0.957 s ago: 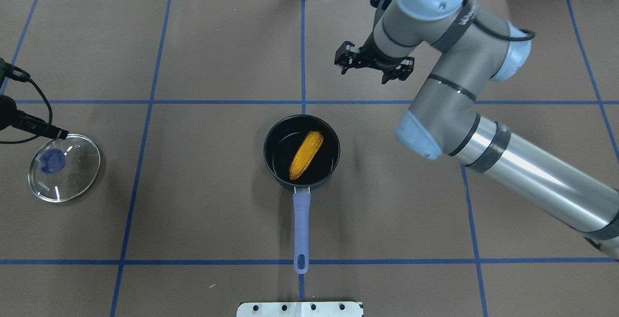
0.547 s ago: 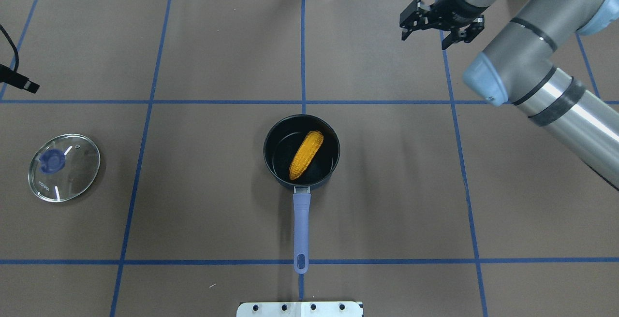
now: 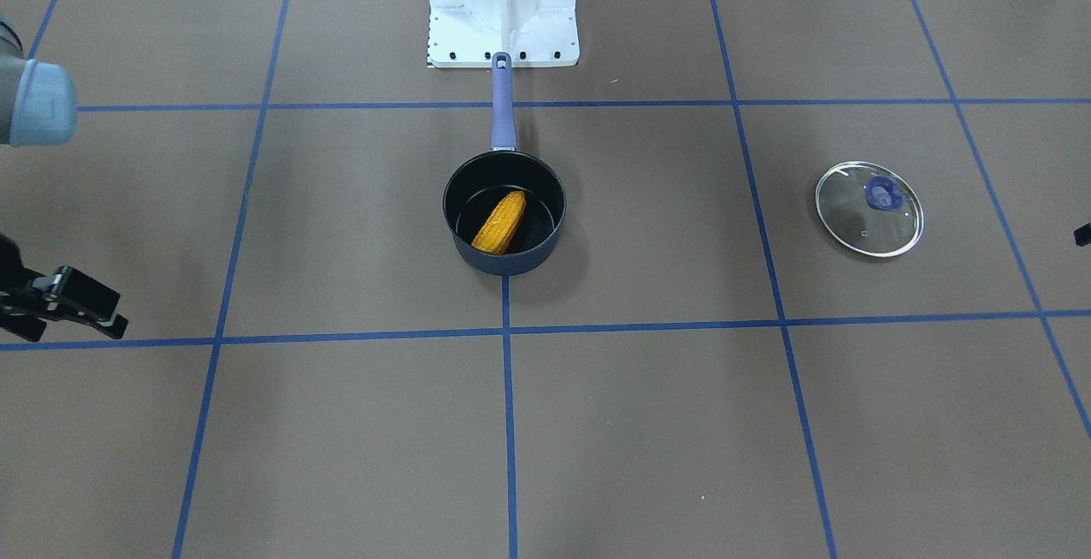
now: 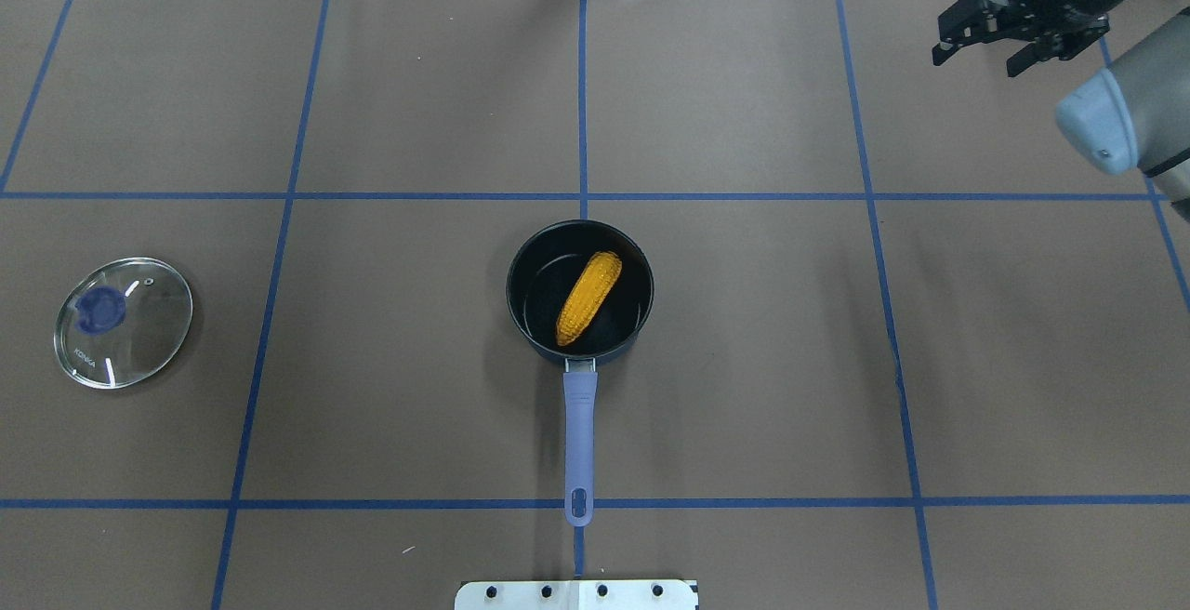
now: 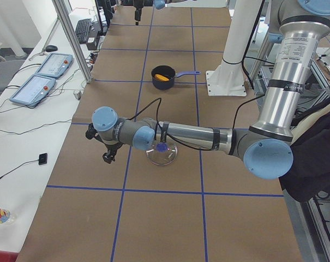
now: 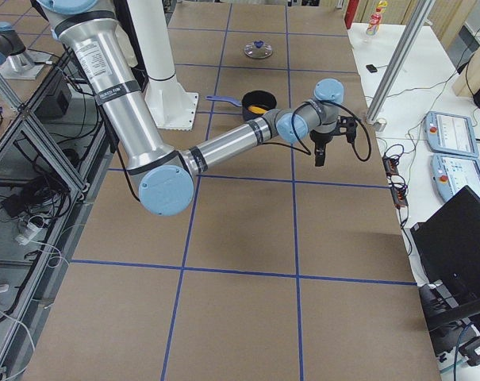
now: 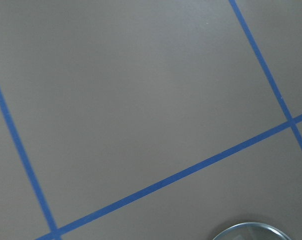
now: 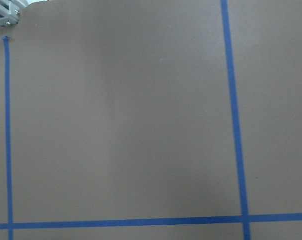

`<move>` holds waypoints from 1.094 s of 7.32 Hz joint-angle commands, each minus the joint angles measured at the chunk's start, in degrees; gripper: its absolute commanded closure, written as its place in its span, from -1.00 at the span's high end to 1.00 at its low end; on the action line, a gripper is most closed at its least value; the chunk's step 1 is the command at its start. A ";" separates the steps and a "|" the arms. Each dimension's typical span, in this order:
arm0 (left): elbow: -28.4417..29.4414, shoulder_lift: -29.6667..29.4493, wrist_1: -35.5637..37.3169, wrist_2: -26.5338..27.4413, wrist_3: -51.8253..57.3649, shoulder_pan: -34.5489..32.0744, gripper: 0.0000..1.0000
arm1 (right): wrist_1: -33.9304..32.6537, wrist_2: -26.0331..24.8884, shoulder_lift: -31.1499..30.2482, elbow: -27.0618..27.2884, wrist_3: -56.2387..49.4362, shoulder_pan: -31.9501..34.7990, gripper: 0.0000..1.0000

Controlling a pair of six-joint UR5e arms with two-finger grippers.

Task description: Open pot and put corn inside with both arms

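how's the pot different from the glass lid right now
The pot is opaque dark navy; the glass lid is clear with a metal rim. The pot has a long lavender handle; the lid has a small blue knob. The pot holds the corn; the lid holds nothing, off toward the robot's left. Both are round and sit on the brown table.

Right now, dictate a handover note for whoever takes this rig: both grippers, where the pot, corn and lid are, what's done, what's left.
Right gripper: open, empty, over the far right corner of the table, away from the pot.
Left gripper: near the glass lid; open.
The pot sits centre, uncovered, handle toward the robot. The corn lies inside it. The glass lid lies flat on the left side.
Done: lid off, corn in.
Left: apparently nothing but parking the arms.
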 commanded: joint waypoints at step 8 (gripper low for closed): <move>9.08 -0.04 0.35 -1.64 12.70 -11.49 0.89 | 0.58 4.17 -12.31 -10.49 -26.67 16.81 1.00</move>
